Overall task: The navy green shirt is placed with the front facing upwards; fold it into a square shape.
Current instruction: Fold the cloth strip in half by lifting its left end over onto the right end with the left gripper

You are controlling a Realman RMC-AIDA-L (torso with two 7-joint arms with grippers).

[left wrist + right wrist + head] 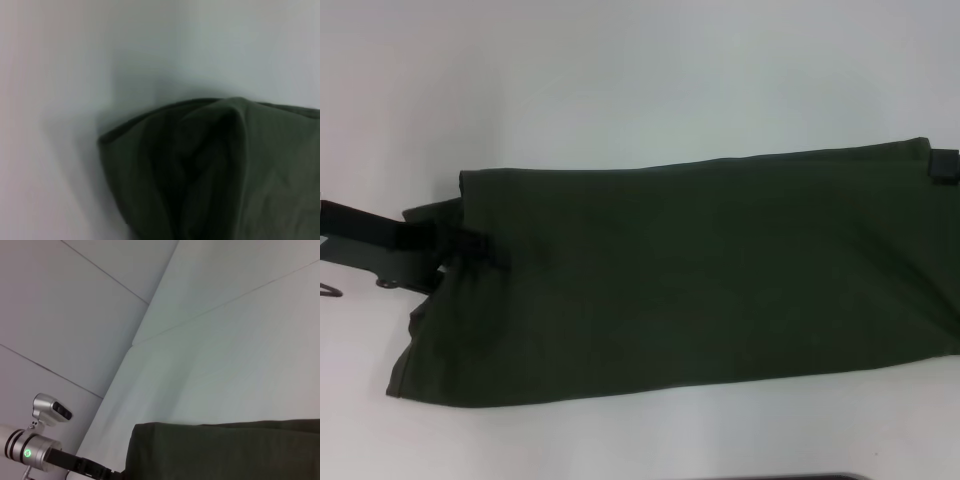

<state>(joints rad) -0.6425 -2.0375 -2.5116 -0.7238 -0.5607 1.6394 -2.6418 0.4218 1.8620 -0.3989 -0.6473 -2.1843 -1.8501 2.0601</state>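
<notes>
White tabletop fills the scene, pale and bare-looking around a single garment, and in the right wrist view it runs up to light wall panels at its far edge. On it lies the navy green shirt, folded into a long band that stretches from the left side of the table all the way to the right edge of the head view, its far edge fairly straight, its near left corner sagging toward the robot. No lettering or collar shows on the upturned cloth. The left gripper reaches in from the left at the shirt's left end, its dark fingers clenched on a bunch of the fabric there; the left wrist view shows the cloth puckered into a raised fold close to the camera. The right gripper appears only as a dark piece at the shirt's far right corner, touching or just over the cloth; whether it is released or clenched I cannot tell. From the right wrist, the left arm's silver wrist with a green light sits at the shirt's far end.
</notes>
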